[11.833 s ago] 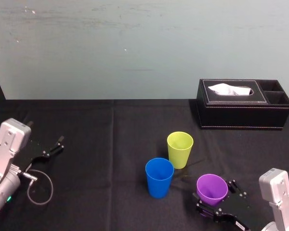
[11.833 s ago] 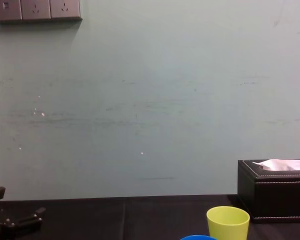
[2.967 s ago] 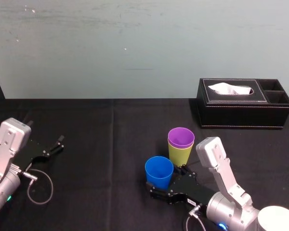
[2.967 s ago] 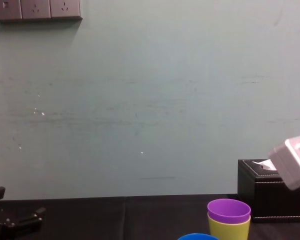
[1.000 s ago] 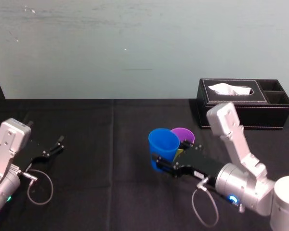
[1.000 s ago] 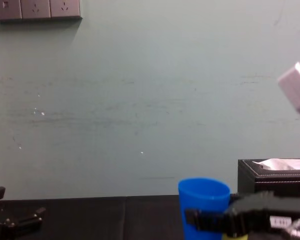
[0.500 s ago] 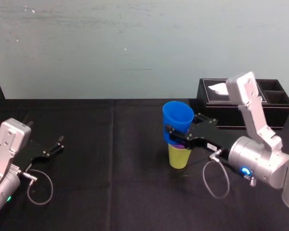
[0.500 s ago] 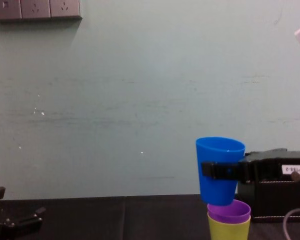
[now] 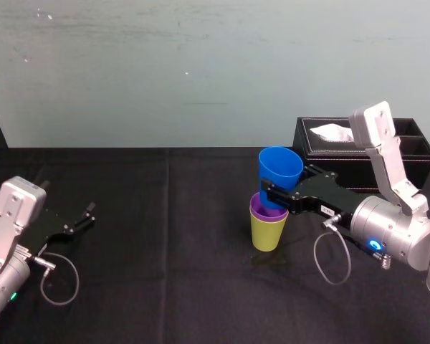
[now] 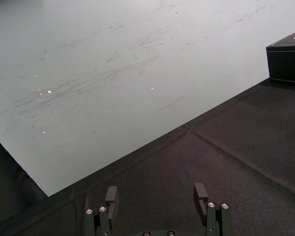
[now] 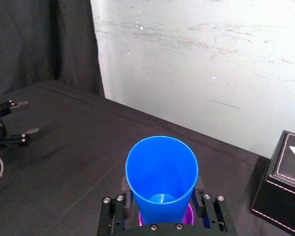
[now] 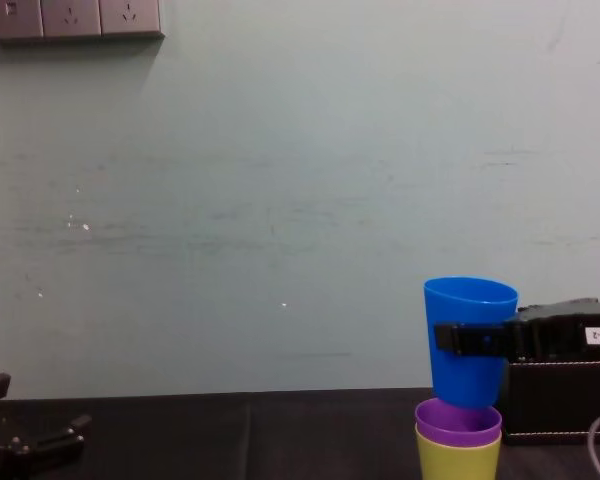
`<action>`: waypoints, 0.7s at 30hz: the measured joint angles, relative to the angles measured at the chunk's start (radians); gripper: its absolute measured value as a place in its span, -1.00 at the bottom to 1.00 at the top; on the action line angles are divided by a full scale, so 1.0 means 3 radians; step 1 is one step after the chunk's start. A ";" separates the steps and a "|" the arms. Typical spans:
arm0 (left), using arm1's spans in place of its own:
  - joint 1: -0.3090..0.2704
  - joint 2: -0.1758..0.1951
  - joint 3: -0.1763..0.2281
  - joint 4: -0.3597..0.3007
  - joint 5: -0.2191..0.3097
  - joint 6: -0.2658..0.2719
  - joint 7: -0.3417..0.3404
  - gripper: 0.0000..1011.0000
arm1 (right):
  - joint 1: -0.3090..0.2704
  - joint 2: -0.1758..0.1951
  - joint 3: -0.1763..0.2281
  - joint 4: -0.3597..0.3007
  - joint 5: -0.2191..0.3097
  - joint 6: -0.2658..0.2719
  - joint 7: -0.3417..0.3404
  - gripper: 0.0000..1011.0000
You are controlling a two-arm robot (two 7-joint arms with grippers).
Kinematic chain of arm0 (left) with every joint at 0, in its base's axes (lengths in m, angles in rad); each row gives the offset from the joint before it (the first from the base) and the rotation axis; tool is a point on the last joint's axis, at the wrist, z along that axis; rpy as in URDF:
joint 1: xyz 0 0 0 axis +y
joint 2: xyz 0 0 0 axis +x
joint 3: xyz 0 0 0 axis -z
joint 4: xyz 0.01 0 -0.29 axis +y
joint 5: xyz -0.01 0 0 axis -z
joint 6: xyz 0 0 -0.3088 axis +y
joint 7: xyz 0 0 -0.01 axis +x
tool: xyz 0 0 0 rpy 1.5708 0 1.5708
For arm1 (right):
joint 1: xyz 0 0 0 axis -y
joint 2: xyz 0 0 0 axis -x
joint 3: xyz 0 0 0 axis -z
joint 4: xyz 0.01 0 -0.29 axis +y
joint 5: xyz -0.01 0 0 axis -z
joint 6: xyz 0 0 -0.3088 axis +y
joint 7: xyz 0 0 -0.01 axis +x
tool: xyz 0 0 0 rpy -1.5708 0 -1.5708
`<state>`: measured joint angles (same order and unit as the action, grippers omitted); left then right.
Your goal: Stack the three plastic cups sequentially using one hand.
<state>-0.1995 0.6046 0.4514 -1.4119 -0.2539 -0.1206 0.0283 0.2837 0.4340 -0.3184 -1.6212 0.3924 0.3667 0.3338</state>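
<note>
Cups: 3 total, one each: blue cup [image 9: 278,172], purple cup [image 9: 257,210], yellow-green cup [image 9: 268,233]. All three were right of the middle of the counter [image 9: 165,279], near the black tissue box [image 9: 314,156] at the far right corner.

Progress, as a judgement: first stacking step done. Purple cup sat nested inside the yellow-green cup, only its rim showing above. Second step was underway, not finished. Blue cup was held in the air over the pair, mouth up, leaning a little in the head view. Chest view put its base at or just inside the purple rim; contact could not be confirmed. It was not seated.

Right end effector [image 9: 274,193] was clamped on the blue cup at about mid-height, one jaw on each side of the wall, closed only as far as the cup's width. It reached in from the right, roughly level over the counter, in front of the tissue box.

Left end effector [image 10: 156,194] sat parked low near the counter's left edge, jaws spread wide, holding nothing.

Left to do, judged: centre the blue cup over the purple mouth, lower until it seats, release, back off. Main risk looked like the lean catching the rim and tipping the light stack.

Other counts: 1 tissue box, 2 end effectors, one of them working.
</note>
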 joint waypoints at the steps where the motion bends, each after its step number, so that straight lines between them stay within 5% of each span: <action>1: 0.0000 0.0000 0.0000 0.0000 0.0000 0.0000 0.0000 0.98 | 0.0005 0.0000 -0.0001 0.0016 0.0002 -0.0006 -0.0001 0.42; 21: 0.0000 0.0000 0.0000 0.0000 0.0000 0.0000 0.0000 0.98 | 0.0105 -0.0052 -0.0105 0.0275 -0.0021 -0.0111 -0.0009 0.42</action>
<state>-0.1995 0.6047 0.4514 -1.4120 -0.2538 -0.1205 0.0283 0.3152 0.4185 -0.3498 -1.5387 0.3861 0.3333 0.3311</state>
